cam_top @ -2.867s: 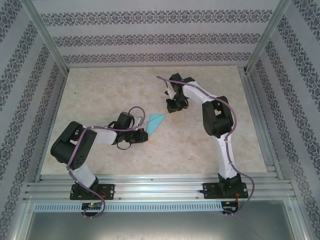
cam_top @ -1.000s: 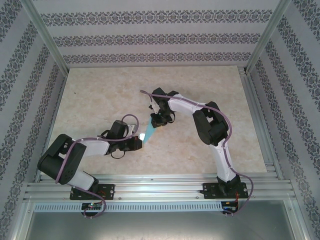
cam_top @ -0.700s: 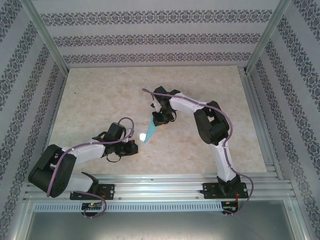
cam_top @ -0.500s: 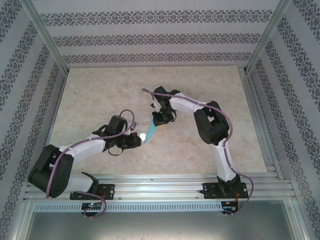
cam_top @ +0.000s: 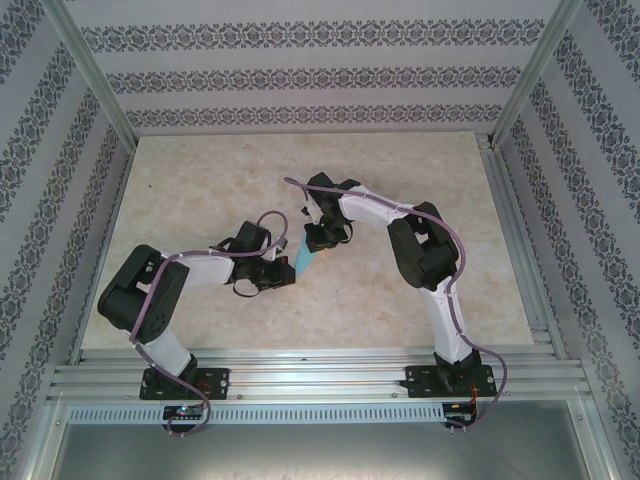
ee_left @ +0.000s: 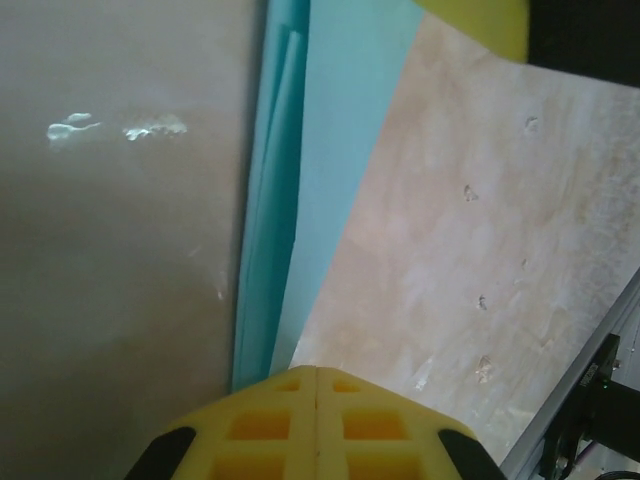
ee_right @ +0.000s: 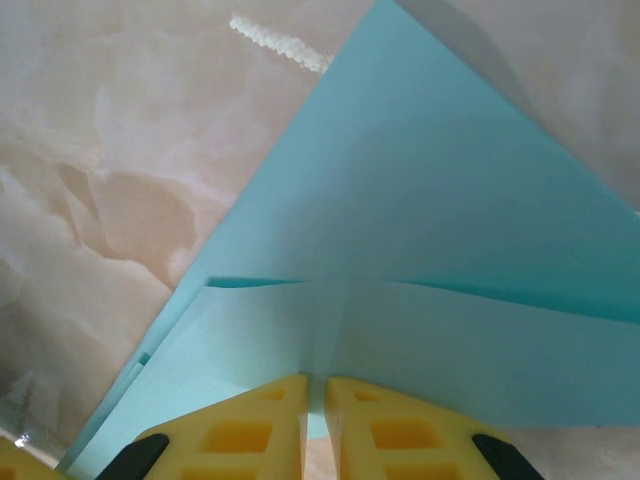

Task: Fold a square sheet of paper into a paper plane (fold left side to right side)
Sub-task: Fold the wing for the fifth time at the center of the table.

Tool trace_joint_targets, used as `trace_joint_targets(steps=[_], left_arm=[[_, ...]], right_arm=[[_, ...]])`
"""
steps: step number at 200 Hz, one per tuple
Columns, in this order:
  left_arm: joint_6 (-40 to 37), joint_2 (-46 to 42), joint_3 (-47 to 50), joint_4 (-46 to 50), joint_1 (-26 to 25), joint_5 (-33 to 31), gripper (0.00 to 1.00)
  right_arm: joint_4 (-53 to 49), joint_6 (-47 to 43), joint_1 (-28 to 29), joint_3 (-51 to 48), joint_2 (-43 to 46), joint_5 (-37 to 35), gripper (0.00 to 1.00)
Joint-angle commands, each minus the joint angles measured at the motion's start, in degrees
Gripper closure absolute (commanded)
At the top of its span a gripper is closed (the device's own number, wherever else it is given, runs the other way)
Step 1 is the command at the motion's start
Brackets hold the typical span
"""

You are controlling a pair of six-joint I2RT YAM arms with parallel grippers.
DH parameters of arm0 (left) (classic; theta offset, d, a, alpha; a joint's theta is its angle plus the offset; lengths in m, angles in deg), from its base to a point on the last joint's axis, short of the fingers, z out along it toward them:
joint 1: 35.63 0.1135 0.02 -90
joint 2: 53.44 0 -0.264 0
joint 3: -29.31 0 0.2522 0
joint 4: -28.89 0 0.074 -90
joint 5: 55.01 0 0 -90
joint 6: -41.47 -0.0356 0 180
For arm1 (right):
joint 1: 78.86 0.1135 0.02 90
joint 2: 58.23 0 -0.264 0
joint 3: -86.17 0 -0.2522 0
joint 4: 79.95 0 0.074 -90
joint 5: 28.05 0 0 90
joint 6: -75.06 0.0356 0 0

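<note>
The square sheet of paper (cam_top: 303, 258) is cyan and folded into a slim, pointed paper plane shape, lying mid-table. My left gripper (cam_top: 289, 271) is shut, its yellow fingertips (ee_left: 316, 372) set at the narrow near tip of the paper (ee_left: 300, 150). My right gripper (cam_top: 318, 243) stands at the wider far end. Its fingers (ee_right: 317, 385) are nearly together, and the edge of a raised, creased flap of the paper (ee_right: 420, 200) sits in the thin gap between them. One yellow right finger (ee_left: 480, 20) shows at the top of the left wrist view.
The marble tabletop (cam_top: 200, 190) has bare room to the left and right of the arms. Aluminium rails (cam_top: 320, 375) run along the near edge, well clear of the left gripper. Patterned walls enclose the other sides.
The left arm swung back toward the near left, then returned to the paper's near tip, covering the glare spot there. The right gripper has held still on the far end for the last second.
</note>
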Motion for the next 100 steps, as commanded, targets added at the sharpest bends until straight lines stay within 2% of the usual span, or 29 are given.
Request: trace_joint_targets(steps=[1, 65, 100], left_arm=[[-2.63, 1.62, -0.07, 1.30, -0.44, -2.65, 0.99], [-3.63, 3.13, 2.63, 2.25, -0.84, -5.27, 1.00], [-3.63, 3.13, 2.59, 2.19, -0.99, -5.39, 1.00]], right_arm=[[-0.64, 0.01, -1.14, -1.01, -1.32, -3.03, 0.84], [-0.48, 0.59, -1.23, -1.00, 6.69, 2.92, 0.83], [-1.58, 0.35, 1.28, -1.93, 6.74, 6.84, 0.83]])
